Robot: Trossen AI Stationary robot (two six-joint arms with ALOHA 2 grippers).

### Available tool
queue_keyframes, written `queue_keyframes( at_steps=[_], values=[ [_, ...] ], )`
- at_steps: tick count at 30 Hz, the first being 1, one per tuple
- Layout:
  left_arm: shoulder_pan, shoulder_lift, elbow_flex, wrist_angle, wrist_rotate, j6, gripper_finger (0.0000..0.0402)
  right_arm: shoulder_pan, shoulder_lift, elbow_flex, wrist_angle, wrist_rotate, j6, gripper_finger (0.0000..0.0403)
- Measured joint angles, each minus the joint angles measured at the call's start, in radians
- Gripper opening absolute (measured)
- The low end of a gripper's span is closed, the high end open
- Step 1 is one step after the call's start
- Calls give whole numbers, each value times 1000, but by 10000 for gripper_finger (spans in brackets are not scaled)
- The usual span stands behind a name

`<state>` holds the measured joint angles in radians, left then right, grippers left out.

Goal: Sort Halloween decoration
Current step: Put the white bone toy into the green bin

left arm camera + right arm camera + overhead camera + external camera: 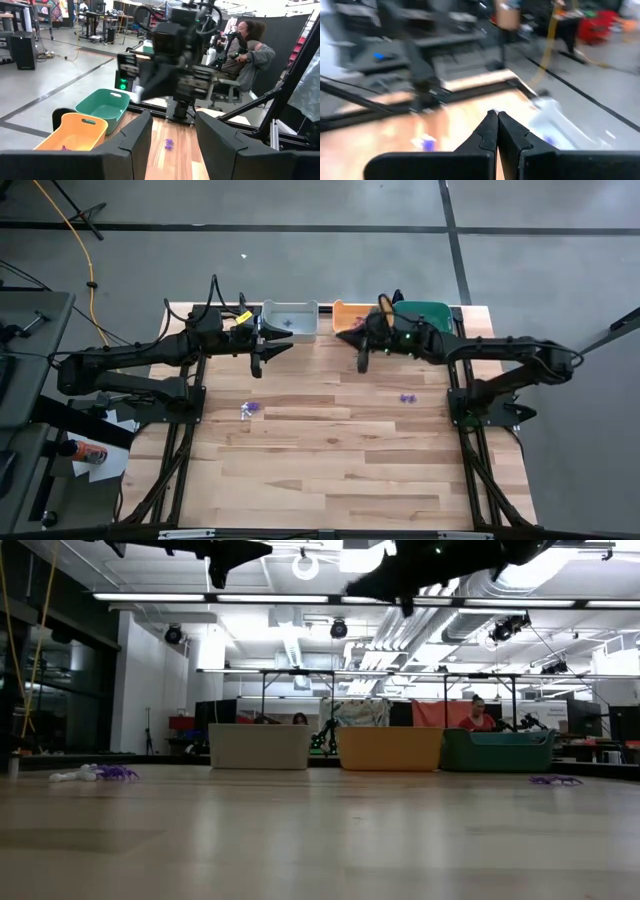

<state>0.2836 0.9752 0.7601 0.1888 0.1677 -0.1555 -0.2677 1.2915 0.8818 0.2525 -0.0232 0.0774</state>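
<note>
On the counter, we are seeing purple trinkets waiting; some lie in bins. Our left end effector is hanging open and empty; the right end effector is pinched shut, empty.

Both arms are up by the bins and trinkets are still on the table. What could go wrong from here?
The two grippers, left and right, hang close together near the grey bin and orange bin, so reaching across could clash arms. The purple trinkets and are tiny, so a pinch may miss them or nudge them away.
</note>
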Motion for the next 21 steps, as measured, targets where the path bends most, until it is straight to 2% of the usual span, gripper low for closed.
queue_keyframes(
  at_steps=[9, 12, 14, 17, 19, 21],
  values=[
    [0, 0, 0, -12, 0, 0, 141, -220, -119, 1, -488, 63, -6, 0],
    [0, 0, 0, -12, 0, 0, 141, -299, -120, 1, -649, 135, 27, 0],
    [0, 0, 0, -13, 0, 0, 141, -349, -110, 1, -743, 224, 64, 0],
    [0, 0, 0, -12, 0, 1, 141, -434, -86, 0, -830, 357, 136, 0],
    [0, 0, 0, -12, 0, 1, 141, -495, -61, 0, -830, 371, 157, 0],
    [0, 0, 0, -12, 1, 1, 141, -553, -27, 0, -831, 339, 161, 0]
  ],
)
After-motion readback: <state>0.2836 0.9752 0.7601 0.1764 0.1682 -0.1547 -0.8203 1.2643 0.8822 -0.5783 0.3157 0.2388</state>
